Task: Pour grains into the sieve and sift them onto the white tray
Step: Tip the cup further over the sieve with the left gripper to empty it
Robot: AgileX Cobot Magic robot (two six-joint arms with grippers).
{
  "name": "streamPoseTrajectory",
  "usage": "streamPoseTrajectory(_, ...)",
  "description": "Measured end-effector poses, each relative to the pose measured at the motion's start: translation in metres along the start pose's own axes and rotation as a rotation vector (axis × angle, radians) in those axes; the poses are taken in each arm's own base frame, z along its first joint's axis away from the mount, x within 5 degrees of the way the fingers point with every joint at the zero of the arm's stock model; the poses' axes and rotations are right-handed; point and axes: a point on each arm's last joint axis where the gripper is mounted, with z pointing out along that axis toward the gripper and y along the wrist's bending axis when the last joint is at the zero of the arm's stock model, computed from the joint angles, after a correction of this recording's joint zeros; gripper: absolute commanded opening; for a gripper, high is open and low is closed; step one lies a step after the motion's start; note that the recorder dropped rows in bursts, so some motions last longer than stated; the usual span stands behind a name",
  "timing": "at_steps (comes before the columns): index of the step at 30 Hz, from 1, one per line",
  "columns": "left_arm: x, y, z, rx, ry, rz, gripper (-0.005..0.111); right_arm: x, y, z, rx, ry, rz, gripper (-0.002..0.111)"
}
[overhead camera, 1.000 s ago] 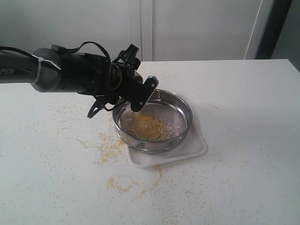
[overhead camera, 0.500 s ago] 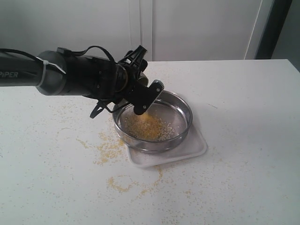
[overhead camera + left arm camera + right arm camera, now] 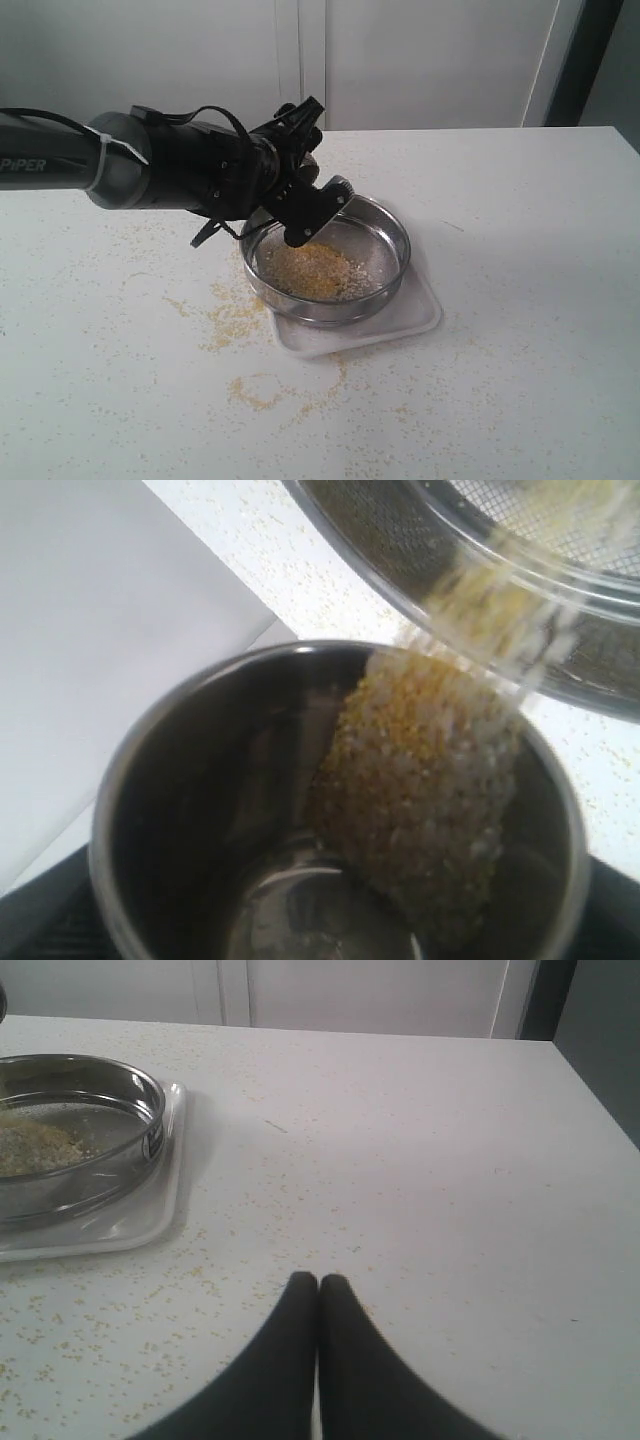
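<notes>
While your left gripper (image 3: 312,205) clamps the steel cup (image 3: 200,810) tilted over the sieve's (image 3: 385,225) rim, grains (image 3: 420,810) stream in; tip faster and they may clear that rim onto the bench (image 3: 520,250). Your right gripper (image 3: 318,1285), pressed together, sits apart from the sieve.

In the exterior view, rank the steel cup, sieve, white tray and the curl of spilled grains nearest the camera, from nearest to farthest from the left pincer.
1. steel cup: held in the left pincer, tipped and pouring.
2. sieve: directly below the cup.
3. white tray: under the sieve.
4. curl of spilled grains: on the table, camera side of the tray.
</notes>
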Motion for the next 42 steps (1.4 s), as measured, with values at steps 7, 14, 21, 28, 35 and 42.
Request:
streamPoseTrajectory(7, -0.008, 0.005, -0.004, -0.025, -0.002, 0.046, 0.000, 0.000, 0.000, 0.000, 0.000, 0.000, 0.000, 0.000)
streamPoseTrajectory(14, -0.006, 0.007, -0.005, -0.038, 0.029, 0.095, 0.000, 0.000, 0.000, 0.000, 0.000, 0.000, 0.000, 0.000)
streamPoseTrajectory(21, -0.001, 0.008, -0.005, -0.046, 0.089, 0.151, 0.000, 0.000, 0.000, 0.000, 0.000, 0.000, 0.000, 0.000)
streamPoseTrajectory(28, -0.004, 0.010, -0.007, -0.047, 0.097, 0.157, 0.000, 0.000, 0.000, 0.000, 0.000, 0.000, 0.000, 0.000)
streamPoseTrajectory(35, -0.017, 0.016, -0.015, -0.061, 0.098, 0.173, 0.000, 0.000, 0.000, 0.000, 0.000, 0.000, 0.000, 0.000)
streamPoseTrajectory(42, -0.013, 0.015, -0.019, -0.028, 0.189, 0.173, 0.000, 0.000, 0.000, 0.000, 0.000, 0.000, 0.000, 0.000)
